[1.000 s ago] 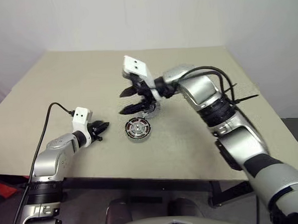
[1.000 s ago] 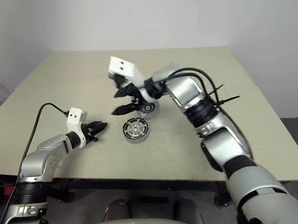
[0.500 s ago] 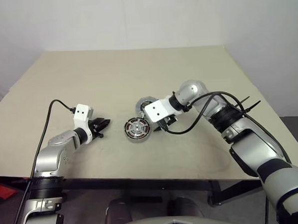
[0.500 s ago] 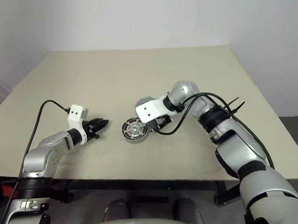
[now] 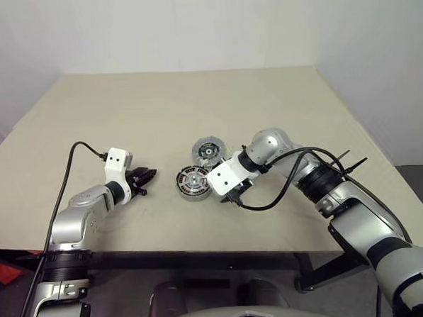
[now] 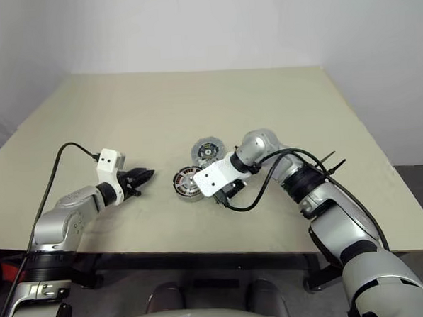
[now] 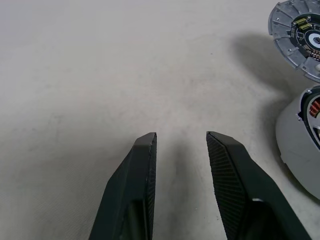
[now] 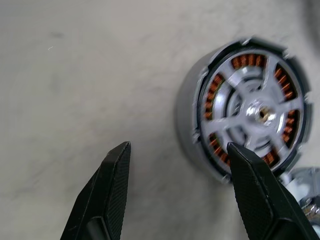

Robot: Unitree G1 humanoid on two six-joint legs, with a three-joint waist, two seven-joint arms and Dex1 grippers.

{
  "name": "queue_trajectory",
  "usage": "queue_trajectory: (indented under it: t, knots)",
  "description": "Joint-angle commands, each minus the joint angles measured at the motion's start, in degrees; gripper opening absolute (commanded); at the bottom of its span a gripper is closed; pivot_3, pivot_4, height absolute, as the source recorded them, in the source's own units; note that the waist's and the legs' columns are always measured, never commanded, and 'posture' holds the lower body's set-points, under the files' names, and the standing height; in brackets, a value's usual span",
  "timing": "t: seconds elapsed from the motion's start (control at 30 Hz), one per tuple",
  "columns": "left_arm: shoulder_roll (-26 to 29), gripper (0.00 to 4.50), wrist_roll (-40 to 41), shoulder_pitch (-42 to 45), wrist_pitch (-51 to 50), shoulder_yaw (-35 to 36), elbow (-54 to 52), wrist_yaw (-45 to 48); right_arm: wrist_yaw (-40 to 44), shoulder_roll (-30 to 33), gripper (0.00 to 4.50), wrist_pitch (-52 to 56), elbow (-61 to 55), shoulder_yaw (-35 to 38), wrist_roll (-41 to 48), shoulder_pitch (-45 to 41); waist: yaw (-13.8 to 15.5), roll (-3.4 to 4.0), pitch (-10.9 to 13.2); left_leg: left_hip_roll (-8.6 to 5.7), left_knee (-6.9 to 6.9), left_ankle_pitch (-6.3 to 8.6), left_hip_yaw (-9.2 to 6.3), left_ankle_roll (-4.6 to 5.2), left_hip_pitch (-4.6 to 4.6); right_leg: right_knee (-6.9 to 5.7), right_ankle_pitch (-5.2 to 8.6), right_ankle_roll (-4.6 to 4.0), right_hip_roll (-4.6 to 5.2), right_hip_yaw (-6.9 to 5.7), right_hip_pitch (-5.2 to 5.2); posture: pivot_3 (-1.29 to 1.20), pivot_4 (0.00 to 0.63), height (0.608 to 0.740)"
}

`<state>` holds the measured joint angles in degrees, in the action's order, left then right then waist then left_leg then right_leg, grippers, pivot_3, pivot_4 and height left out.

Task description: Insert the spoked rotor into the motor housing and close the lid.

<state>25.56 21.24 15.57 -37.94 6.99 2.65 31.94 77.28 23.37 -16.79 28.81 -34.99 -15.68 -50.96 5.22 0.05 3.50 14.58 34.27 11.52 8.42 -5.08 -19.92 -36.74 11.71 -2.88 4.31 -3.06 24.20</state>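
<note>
i see the tan table (image 5: pixel 124 113) filling most of the head views, bare apart from two small motor parts just right of centre. my right arm reaches in from the lower right of the frame, and its white wrist block sits just right of the motor housing (image 5: pixel 193 183); the right gripper (image 8: pixel 180 165) hangs over the table beside that housing with its jaws spread wide and nothing between them, one fingertip (image 8: pixel 245 165) overlapping the housing's edge in the right wrist view, though i cannot tell whether it touches. my left arm lies along the lower left of the frame, and the left gripper (image 7: pixel 180 145) points toward the housing from well apart, its jaws partly open and empty over bare table. in the right wrist view the spoked rotor (image 8: pixel 260 117) already sits inside the housing: silver spokes and hub lie over the ring of copper windings, so i judge the insertion done, though i cannot tell whether it is fully seated. the lid (image 5: pixel 208 150) lies just beyond the housing, toward the upper right of it, inner side up with its dark greenish face showing, right up against it. so what is left, as i read it, is the closing: pick up the lid, turn it over, and set it down on the housing.
</note>
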Motion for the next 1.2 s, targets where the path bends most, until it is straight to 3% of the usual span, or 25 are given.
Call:
queue_trajectory:
  t: [0.03,0.73,0.83,1.0,1.2]
  knots:
    - [0.21,1.69,0.06,0.53,1.0,0.71,-1.01,-0.16,-0.77,-0.53,3.44,-0.39,-0.1,0.61,-0.62,-2.01,0.01,0.0,0.0,0.0,0.0,0.0,0.0,0.0,-0.01,0.01,0.0,0.0,0.0,0.0,0.0,0.0,0.0,0.74]
    - [0.11,1.69,0.2,0.39,0.92,0.75,-1.25,-0.46,-0.97,-0.05,3.44,-0.47,1.73,0.59,-2.37,-0.66,0.11,0.0,0.0,0.0,0.0,-0.01,0.0,-0.01,0.04,-0.01,0.0,0.0,0.0,0.0,-0.02,0.0,0.0,0.74]
    - [0.11,1.69,0.16,0.45,0.96,0.73,-1.18,-0.44,-0.6,-0.05,2.9,0.2,1.38,0.85,-1.96,-0.39,0.11,0.0,0.0,-0.01,0.0,0.0,0.0,-0.01,0.03,-0.01,0.0,0.0,0.01,0.01,-0.03,0.0,0.0,0.74]
    - [0.14,1.69,0.17,0.54,0.97,0.74,-1.12,-0.4,-1.29,-0.03,1.28,0.29,1.17,0.91,-2.51,-0.5,0.04,0.0,0.0,0.0,-0.01,0.0,0.0,0.0,0.03,0.0,0.0,0.0,0.0,0.0,-0.02,0.0,0.0,0.74]
    - [0.11,1.69,0.19,0.6,0.96,0.76,-1.07,-0.41,-1.51,-0.49,1.28,1.15,1.03,1.19,-2.33,-0.85,0.07,0.0,0.0,-0.01,-0.01,0.0,0.0,0.0,0.03,0.01,0.0,0.0,0.01,0.01,-0.02,0.0,0.0,0.74]
